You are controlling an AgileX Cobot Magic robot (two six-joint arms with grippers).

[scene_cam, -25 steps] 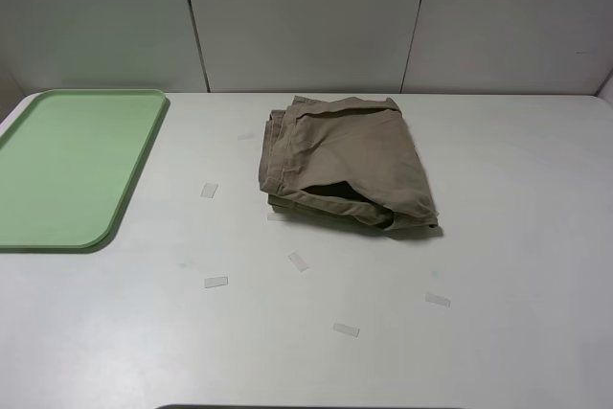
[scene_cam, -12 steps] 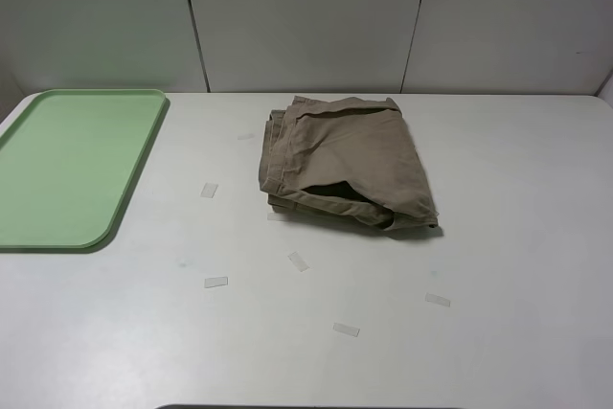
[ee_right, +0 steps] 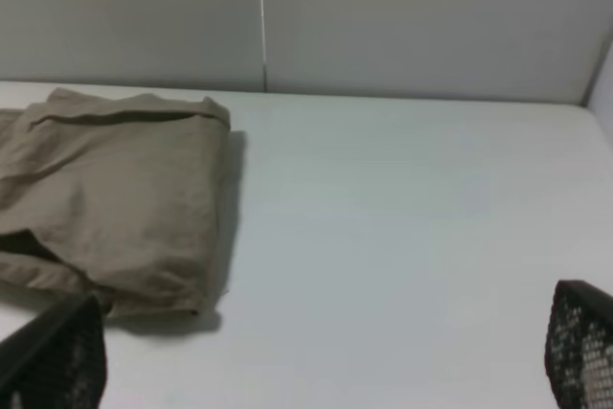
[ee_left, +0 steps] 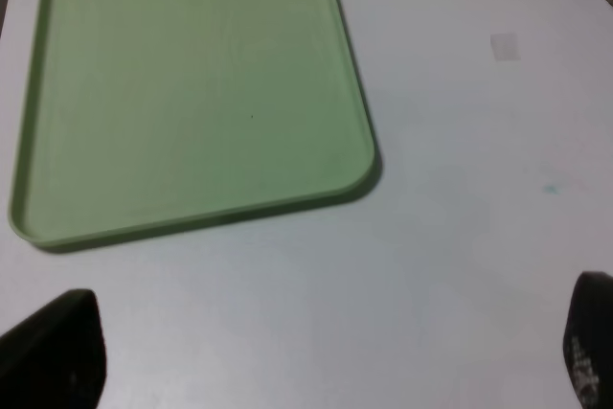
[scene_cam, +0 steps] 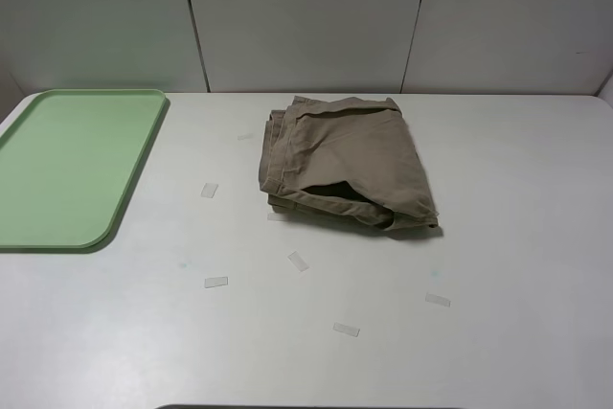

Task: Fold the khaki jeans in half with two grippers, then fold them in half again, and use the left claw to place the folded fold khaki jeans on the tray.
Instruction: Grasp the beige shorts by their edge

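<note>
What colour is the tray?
Pale green tray, plain, no pattern; clearest in the left wrist view.

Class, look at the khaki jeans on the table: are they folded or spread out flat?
Folded. The khaki jeans lie as a compact bundle with stacked layers along the edges, on the table beside the tray.

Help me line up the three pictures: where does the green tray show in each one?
Exterior high: the tray lies at the left edge of the white table, apart from the folded shorts.
Left wrist: the tray fills most of the picture, beyond the open pincer.
Right wrist: not in it.
Shared landmark: the shorts, whose edge only just shows in the left wrist view.
</note>
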